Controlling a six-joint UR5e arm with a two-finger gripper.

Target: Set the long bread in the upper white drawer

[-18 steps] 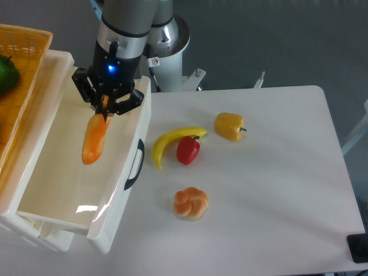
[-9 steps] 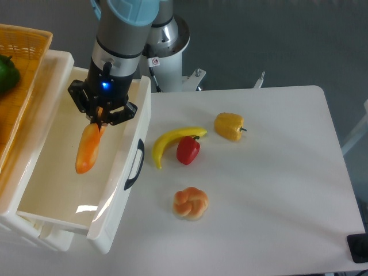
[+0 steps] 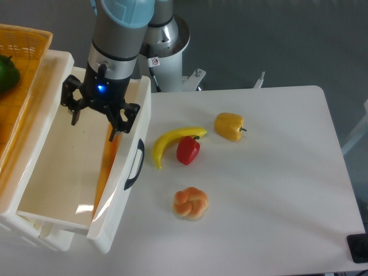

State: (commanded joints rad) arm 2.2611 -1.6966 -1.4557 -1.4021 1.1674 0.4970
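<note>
While one gripper (image 3: 95,117) hangs over the upper white drawer (image 3: 69,167), its two dark fingers (image 3: 122,119) are spread wide apart with nothing between them. One long bread (image 3: 105,164) shows just below the gripper, inside the drawer, lying along the inner face of the front wall; it reads as a slim, glossy orange-tan streak, and how far it rests on the floor or leans on the wall is hard to make out, since its lower end is cut off behind the wall's rim.

One drawer is in view: white smooth plastic, rectangular, deep-walled, with one curved black handle (image 3: 135,164) on the front, below and to the right of the gripper. Its near left corner runs out of the left edge of the picture.

To the left of the gripper stands one orange wicker basket (image 3: 23,54), woven and cut off by the frame, holding one green item (image 3: 7,73) only partly visible.

To the right of the gripper, on the white table (image 3: 270,190), lie four things: one yellow curved banana (image 3: 170,142), one red pepper (image 3: 188,150) touching it, one yellow pepper (image 3: 229,126) further right, and one round knotted bun (image 3: 190,203), well below and to the right.
</note>
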